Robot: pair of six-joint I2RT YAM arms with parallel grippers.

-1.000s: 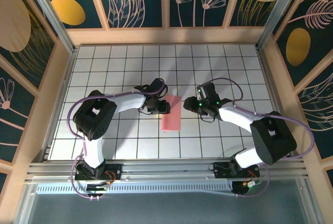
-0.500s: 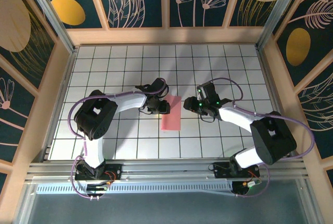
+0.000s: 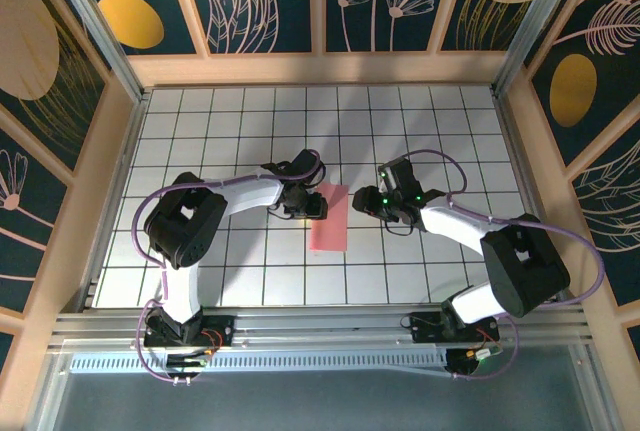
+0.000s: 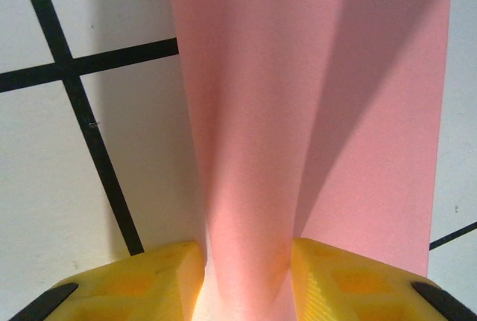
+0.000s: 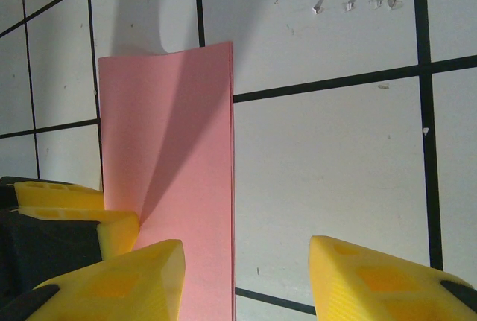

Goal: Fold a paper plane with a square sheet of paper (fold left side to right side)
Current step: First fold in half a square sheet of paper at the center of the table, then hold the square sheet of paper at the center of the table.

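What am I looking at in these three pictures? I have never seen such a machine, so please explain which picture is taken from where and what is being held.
These are two robot arms, fixed at the near edge of a white tiled table. The overhead picture looks down from above and behind them. The other two come from small cameras on the wrists, so the yellow blocks at the bottom are each arm's own fingers. On the table lies one pink sheet of paper, folded to a narrow rectangle. The left gripper has one edge of it between its fingers but is not closed on it. The right gripper stands open near the opposite edge and holds nothing.
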